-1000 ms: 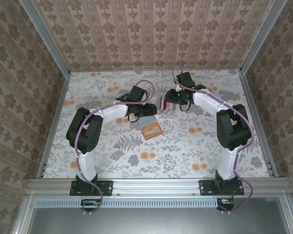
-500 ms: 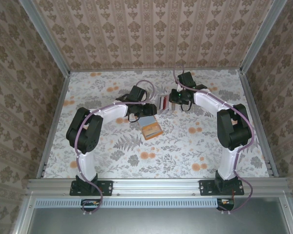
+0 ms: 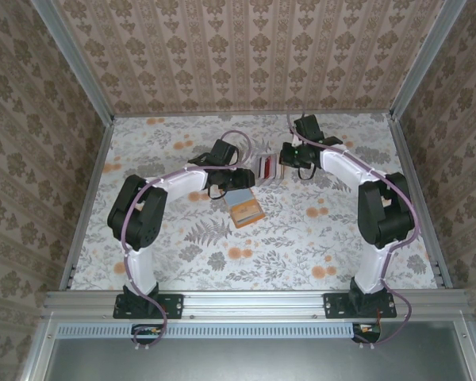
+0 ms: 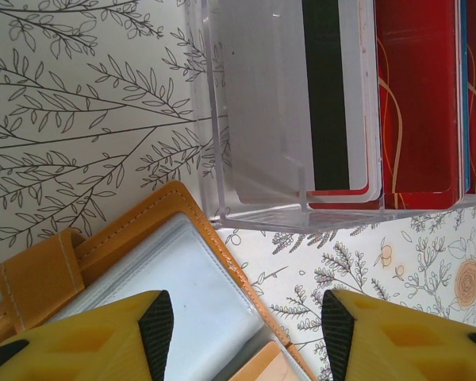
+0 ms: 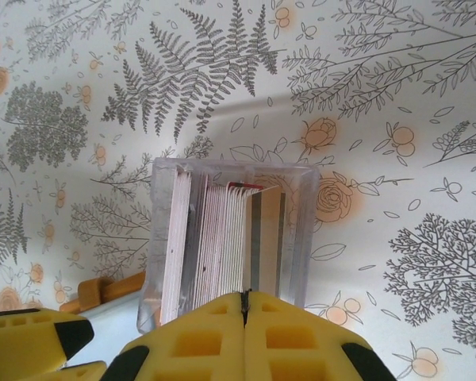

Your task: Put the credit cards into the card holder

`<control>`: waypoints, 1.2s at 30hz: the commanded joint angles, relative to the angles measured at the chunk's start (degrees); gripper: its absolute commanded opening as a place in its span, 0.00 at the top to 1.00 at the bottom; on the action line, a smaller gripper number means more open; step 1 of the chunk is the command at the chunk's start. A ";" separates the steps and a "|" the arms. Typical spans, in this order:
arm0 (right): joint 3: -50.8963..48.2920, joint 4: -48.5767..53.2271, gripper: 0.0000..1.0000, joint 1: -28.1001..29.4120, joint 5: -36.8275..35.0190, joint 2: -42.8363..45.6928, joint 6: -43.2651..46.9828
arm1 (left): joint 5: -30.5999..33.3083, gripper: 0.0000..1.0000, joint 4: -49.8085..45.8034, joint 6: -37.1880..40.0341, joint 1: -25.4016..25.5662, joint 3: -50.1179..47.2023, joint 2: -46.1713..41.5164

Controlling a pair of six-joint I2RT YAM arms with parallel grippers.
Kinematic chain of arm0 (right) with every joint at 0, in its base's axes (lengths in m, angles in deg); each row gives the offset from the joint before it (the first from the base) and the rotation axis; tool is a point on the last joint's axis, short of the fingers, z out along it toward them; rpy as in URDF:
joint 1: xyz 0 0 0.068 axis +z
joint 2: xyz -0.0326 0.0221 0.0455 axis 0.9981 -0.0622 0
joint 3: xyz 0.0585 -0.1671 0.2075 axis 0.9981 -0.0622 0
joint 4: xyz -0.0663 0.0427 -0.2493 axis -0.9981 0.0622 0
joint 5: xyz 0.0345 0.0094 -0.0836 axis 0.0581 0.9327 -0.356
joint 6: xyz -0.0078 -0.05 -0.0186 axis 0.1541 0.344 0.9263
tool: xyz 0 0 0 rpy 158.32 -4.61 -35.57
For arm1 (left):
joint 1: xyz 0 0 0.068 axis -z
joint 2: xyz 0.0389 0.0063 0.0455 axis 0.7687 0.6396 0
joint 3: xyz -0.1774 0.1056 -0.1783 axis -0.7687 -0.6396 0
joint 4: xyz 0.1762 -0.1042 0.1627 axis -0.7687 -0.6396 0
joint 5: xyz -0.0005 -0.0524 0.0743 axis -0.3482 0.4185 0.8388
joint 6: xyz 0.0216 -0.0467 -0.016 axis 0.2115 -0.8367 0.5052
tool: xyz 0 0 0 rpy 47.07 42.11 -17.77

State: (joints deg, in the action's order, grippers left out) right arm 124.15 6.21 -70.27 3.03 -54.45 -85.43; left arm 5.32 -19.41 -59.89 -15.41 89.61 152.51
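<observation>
The credit cards (image 5: 222, 238) stand on edge in a clear plastic box (image 5: 301, 230); red and white ones (image 4: 416, 95) show through its wall. My right gripper (image 5: 243, 298) is over the box, shut on the top edge of one card in the row, and it sits at the box's right side (image 3: 289, 163). The orange card holder (image 4: 143, 238) lies open beside the box with its clear sleeves up (image 3: 244, 209). My left gripper (image 4: 246, 337) hangs open just above the holder's edge, one finger (image 4: 155, 329) over a sleeve.
The box of cards (image 3: 267, 168) stands mid-table between the two wrists. The table is floral-patterned, with aluminium rails (image 3: 87, 198) along its sides and patterned walls behind. An orange tab (image 5: 103, 290) of the holder pokes out beside the box.
My right gripper has closed over the cards in the box, and the right arm has shifted slightly to the right. The left arm and holder have not moved.
</observation>
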 commanded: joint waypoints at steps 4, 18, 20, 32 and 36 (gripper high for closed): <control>-2.65 0.12 1.00 -1.17 1.54 5.71 0.23 | 0.17 0.44 -1.47 0.26 -0.41 1.45 0.03; -12.80 0.23 1.00 -2.48 17.44 19.78 -0.81 | 0.71 0.45 -8.20 8.20 -11.34 3.46 3.53; -15.69 -2.61 1.00 -2.40 23.16 19.33 -2.96 | -0.66 0.45 -8.36 8.86 -11.36 3.40 4.38; -32.52 -19.37 1.00 1.82 26.51 14.93 -14.04 | -4.25 0.51 -4.84 6.05 -9.01 -6.26 1.09; -33.37 -17.78 1.00 1.85 24.31 14.89 -12.79 | -3.77 0.55 -4.43 4.60 -5.90 -11.57 -2.36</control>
State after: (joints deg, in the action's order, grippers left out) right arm 91.34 -10.16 -68.48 27.99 -39.26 -97.94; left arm 4.27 -19.08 -53.58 -24.43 82.07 151.94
